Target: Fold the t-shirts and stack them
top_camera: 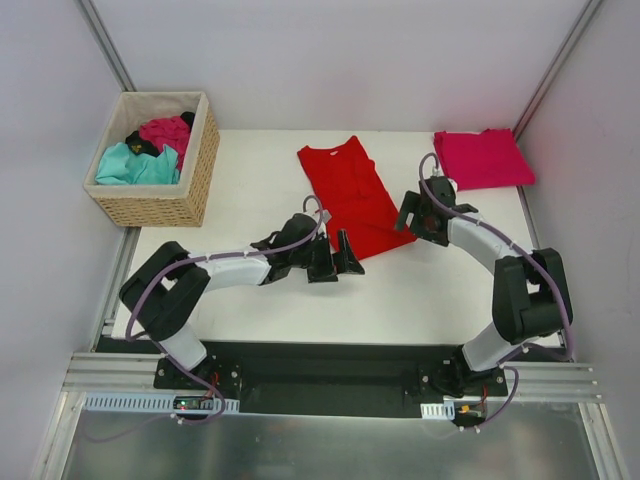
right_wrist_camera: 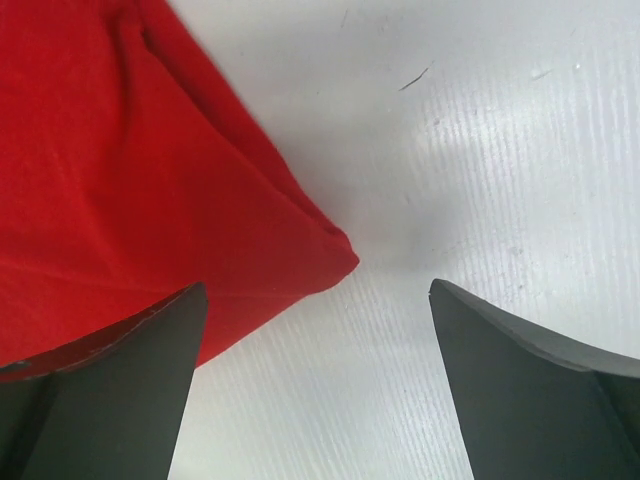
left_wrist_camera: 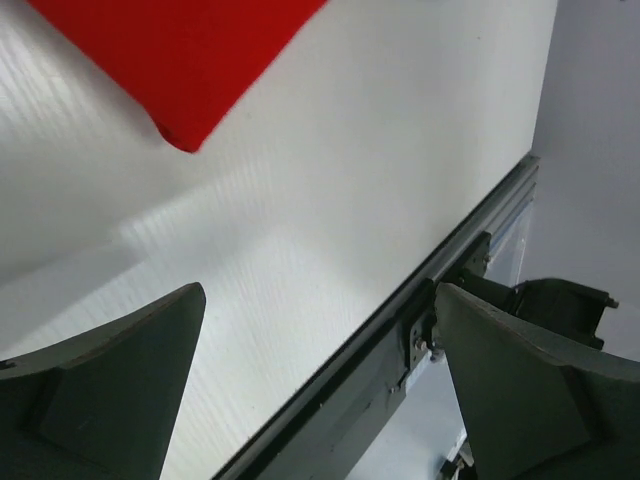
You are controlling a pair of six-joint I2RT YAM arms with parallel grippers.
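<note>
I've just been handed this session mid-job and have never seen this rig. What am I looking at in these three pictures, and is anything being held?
The machine is two robot arms bolted at the near edge of a white table. The wide picture comes from a fixed camera above and behind them. The other two come from a camera on each wrist, looking out between that arm's own fingers.

A bright red t-shirt lies mid-table, seemingly folded narrow. A hot pink t-shirt lies folded at the far right corner. A wicker basket at the far left holds a teal t-shirt, a magenta t-shirt and a black t-shirt.

The left end effector sits by the red one's near edge, and the right end effector is beside its right corner. Both are open and hold nothing.
</note>
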